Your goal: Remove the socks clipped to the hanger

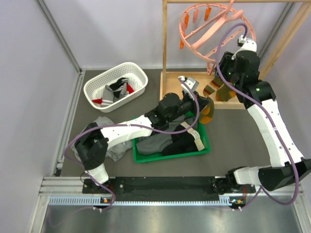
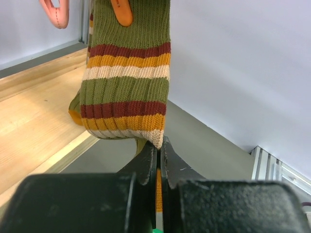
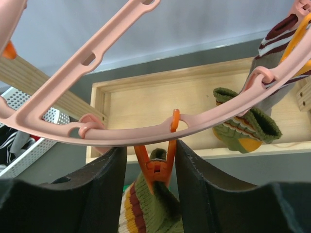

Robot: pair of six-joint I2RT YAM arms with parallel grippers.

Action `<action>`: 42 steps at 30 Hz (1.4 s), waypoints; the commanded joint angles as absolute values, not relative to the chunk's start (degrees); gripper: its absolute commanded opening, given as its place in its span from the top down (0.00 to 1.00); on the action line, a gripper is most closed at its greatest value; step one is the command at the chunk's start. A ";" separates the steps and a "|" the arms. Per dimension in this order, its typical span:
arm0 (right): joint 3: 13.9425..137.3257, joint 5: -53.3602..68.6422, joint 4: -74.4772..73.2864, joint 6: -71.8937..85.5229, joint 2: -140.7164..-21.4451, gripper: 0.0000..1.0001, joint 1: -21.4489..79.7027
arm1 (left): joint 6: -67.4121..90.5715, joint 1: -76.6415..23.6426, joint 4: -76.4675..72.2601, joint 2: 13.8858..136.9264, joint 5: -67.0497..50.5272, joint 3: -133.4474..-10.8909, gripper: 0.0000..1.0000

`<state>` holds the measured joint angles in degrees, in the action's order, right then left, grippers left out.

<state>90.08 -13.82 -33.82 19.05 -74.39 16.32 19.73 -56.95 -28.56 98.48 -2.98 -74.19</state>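
The pink ring hanger (image 1: 209, 29) hangs from the wooden rack; its rim also crosses the right wrist view (image 3: 146, 133). An olive sock with red, yellow and cream stripes (image 2: 126, 73) hangs from an orange clip (image 2: 121, 12). My left gripper (image 2: 159, 145) is shut on that sock's lower edge; in the top view it (image 1: 203, 104) is below the hanger. My right gripper (image 3: 150, 145) is open, its fingers on either side of an orange clip (image 3: 158, 160) that grips an olive striped sock (image 3: 146, 213). The right finger touches the clip. More socks (image 3: 248, 128) hang to the right.
The wooden rack frame (image 1: 164, 43) and its base tray (image 3: 146, 102) stand behind the hanger. A white basket (image 1: 138, 73) holding socks is at the back left. A green tray (image 1: 167, 158) holds grey and black garments. A grey garment (image 1: 104, 124) lies beside it.
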 commanded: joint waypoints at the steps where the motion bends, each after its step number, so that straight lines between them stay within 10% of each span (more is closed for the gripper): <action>1: 91.67 -15.99 -29.62 18.63 -74.36 0.58 15.73 | 18.98 -57.39 -31.20 94.40 -2.29 -73.21 1.00; 8: 90.53 -19.07 -27.34 20.04 -73.39 0.69 15.65 | 19.07 -57.66 -31.64 94.22 -1.85 -71.98 1.00; 13: 89.13 -19.25 -26.19 20.48 -72.78 1.00 15.65 | 18.99 -57.66 -31.64 93.78 -1.58 -71.72 1.00; 25: 90.26 -13.72 -27.68 22.76 -72.51 0.99 15.73 | 13.70 -53.63 -20.50 88.16 12.65 -72.92 1.00; 42: 90.79 -5.89 -28.13 26.54 -72.42 0.96 15.73 | 21.79 -9.42 3.52 95.09 8.09 -84.73 1.00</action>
<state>88.64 -7.64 -30.85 25.78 -74.28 16.21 20.69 -13.65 1.48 92.07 8.80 -81.91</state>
